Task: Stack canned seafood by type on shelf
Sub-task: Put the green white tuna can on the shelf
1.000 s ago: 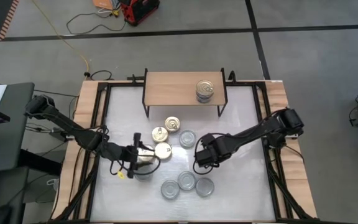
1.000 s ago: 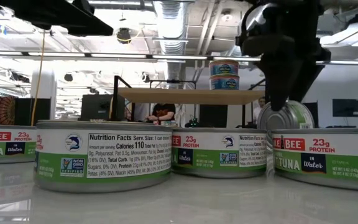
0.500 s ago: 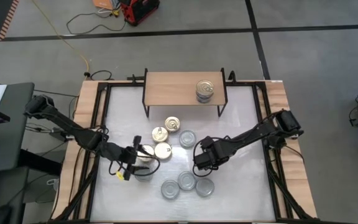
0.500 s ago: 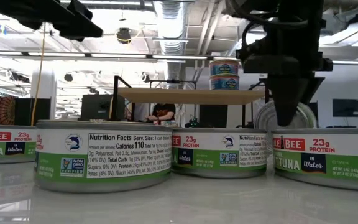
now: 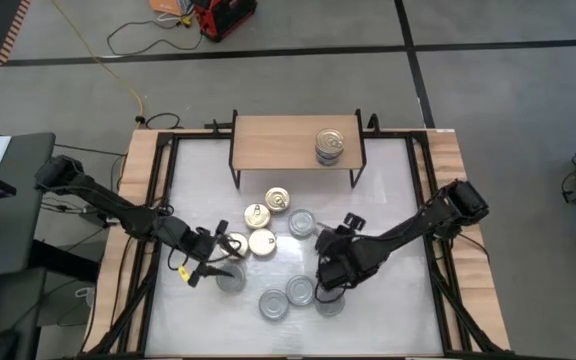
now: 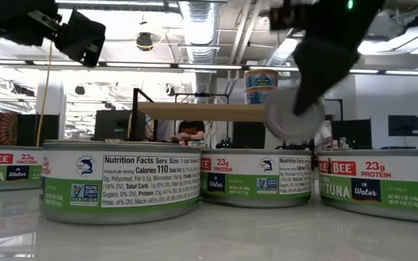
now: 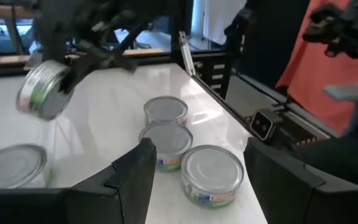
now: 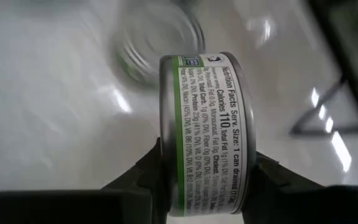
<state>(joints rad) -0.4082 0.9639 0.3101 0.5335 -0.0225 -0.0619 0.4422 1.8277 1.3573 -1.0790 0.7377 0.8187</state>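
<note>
My right gripper (image 5: pixel 328 278) hangs over the near middle of the table, shut on a green-labelled tin (image 8: pixel 209 118) of canned seafood. My left gripper (image 7: pixel 197 180) stands open at the left with nothing between its fingers, beside a silver-lidded tin (image 5: pixel 230 279). Four gold-lidded tins (image 5: pixel 262 241) and a silver one (image 5: pixel 301 222) stand on the tabletop before the shelf (image 5: pixel 278 142). Three silver tins (image 5: pixel 299 291) stand near the front. On the shelf's right half, one tin stands on another (image 5: pixel 330 143). My right gripper pinches the tin across its two flat faces (image 8: pixel 166 155), one finger on each, with the labelled rim showing between them. The fingers slant down from the right. The tin (image 6: pixel 292 116) sits on edge in the hold, tilted and lifted clear of the table.
The white tabletop is bordered by a wooden frame (image 5: pixel 144 150) and black rails. The shelf's left half is bare. In the low view the front tins (image 6: pixel 122 181) stand close together. Bare table lies right of the right gripper.
My right gripper has shut on a tin that stood on edge, lifted it clear, rolled its wrist so the tin now tilts, and drifted a little to the left. My left gripper has drawn back a little toward the left and near edges, turning as it went.
</note>
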